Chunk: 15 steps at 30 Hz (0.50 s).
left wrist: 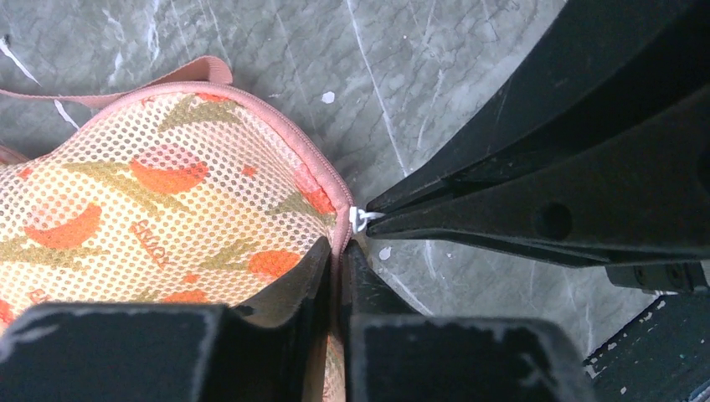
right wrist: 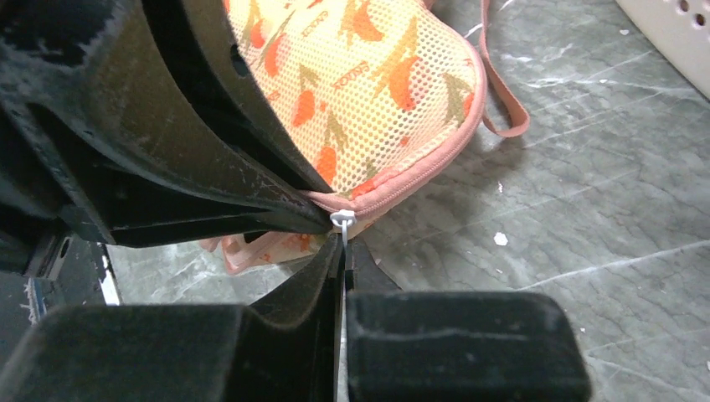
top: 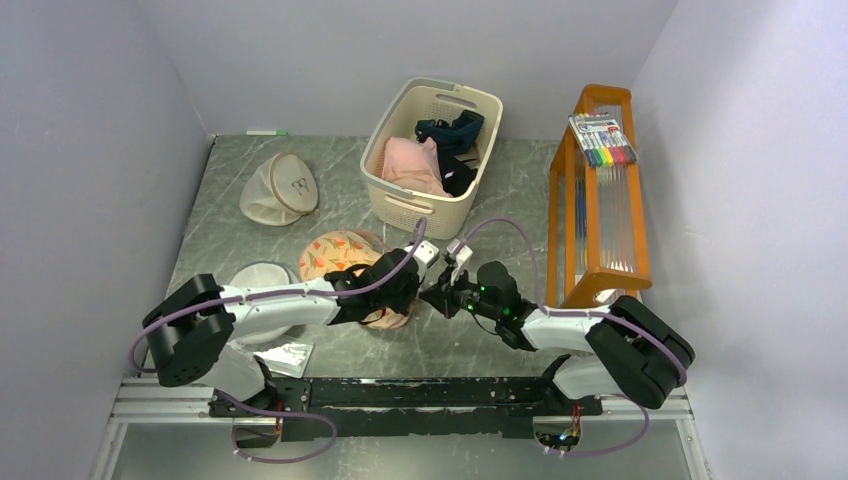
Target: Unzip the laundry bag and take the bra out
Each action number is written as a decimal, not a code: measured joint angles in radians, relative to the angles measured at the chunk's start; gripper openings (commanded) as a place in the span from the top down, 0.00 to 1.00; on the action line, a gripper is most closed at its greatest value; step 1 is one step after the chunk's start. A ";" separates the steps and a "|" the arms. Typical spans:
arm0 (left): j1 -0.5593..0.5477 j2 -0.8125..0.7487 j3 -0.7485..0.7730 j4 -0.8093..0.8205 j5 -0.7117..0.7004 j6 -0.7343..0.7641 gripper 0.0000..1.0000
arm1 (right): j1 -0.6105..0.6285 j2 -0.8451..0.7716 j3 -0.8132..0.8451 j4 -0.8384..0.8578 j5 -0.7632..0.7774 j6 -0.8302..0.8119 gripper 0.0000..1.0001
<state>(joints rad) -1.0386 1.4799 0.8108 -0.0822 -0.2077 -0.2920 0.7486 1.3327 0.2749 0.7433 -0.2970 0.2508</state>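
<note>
Both end effectors (left wrist: 339, 251) (right wrist: 343, 249), seemingly pinching laundry bag (left wrist: 167, 209) rim

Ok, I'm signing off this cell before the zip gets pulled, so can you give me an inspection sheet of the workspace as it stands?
Surface: grey marbled tabletop, a few white specks.
Job's things: laundry bag bulging, its zip edge held up, zip closed where visible; bra not seen.
Clutter: basket holding a pink garment and a navy garment; beige round bag; white mesh bag; wooden rack with a marker pack; green pen; silver packet.
Grippers: left gripper pinches the bag's zip rim; right gripper shut on the white zip pull.
Cables: purple cables loop along both arms.
Surroundings: plain grey walls.
</note>
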 measured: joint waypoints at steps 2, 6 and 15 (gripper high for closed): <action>-0.001 -0.005 -0.001 0.000 0.001 0.001 0.93 | 0.004 -0.005 0.000 -0.007 0.025 0.003 1.00; -0.015 -0.027 -0.020 0.003 0.003 0.005 0.93 | 0.006 -0.021 0.001 -0.026 0.099 0.020 1.00; -0.074 -0.042 -0.059 0.039 0.040 0.031 0.93 | -0.034 0.012 0.051 -0.136 0.199 0.060 1.00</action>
<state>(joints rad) -1.1122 1.4380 0.7521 -0.0433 -0.1673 -0.2611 0.7143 1.3449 0.3260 0.6075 -0.0978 0.3107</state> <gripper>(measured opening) 0.103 0.007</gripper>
